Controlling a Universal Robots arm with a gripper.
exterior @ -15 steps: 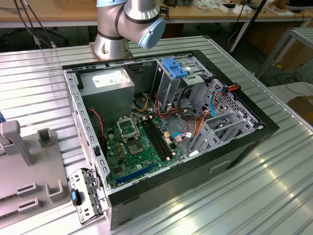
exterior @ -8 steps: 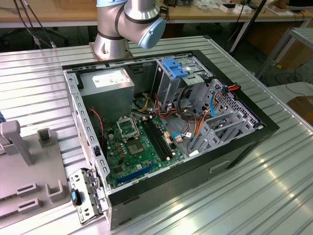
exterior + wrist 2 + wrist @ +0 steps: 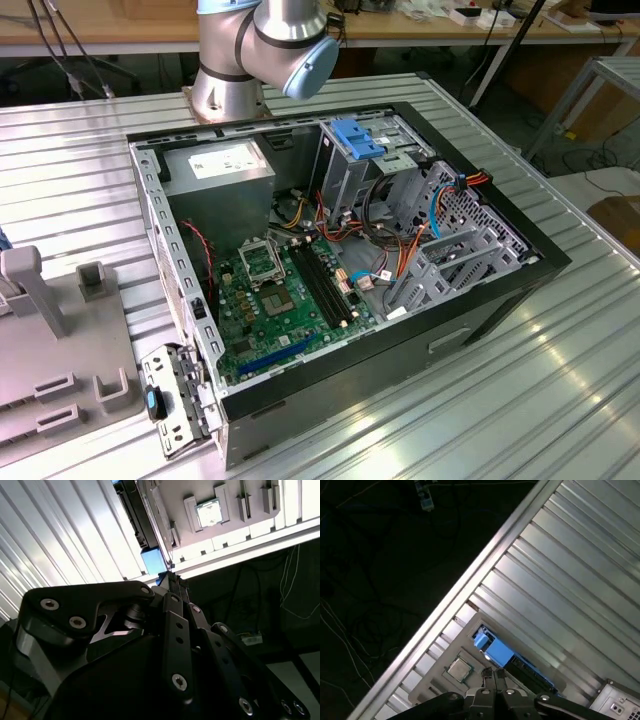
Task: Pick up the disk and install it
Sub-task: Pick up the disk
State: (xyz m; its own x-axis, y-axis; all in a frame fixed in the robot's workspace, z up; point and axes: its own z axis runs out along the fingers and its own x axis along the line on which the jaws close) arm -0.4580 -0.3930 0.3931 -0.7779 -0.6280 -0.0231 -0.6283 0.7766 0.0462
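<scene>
The disk [image 3: 496, 650] stands on edge in a grey fixture tray [image 3: 440, 675], showing its light-blue carrier rail and a dark body behind it. It also appears in the second wrist view, where the disk [image 3: 151, 560] sits just beyond the fingertips. My gripper [image 3: 493, 674] hangs well above the disk's blue end, apart from it. In both wrist views its two black fingers lie together with nothing between them, so the gripper [image 3: 172, 580] is shut. The open computer case [image 3: 500, 280] lies on the ribbed metal table.
A processor chip [image 3: 459, 669] rests in a pocket of the tray beside the disk. Inside the case are a drive cage with a blue bracket [image 3: 360, 135], a power-supply box [image 3: 220, 165], a motherboard [image 3: 280, 300] and loose cables. The table edge [image 3: 470, 587] runs close to the tray.
</scene>
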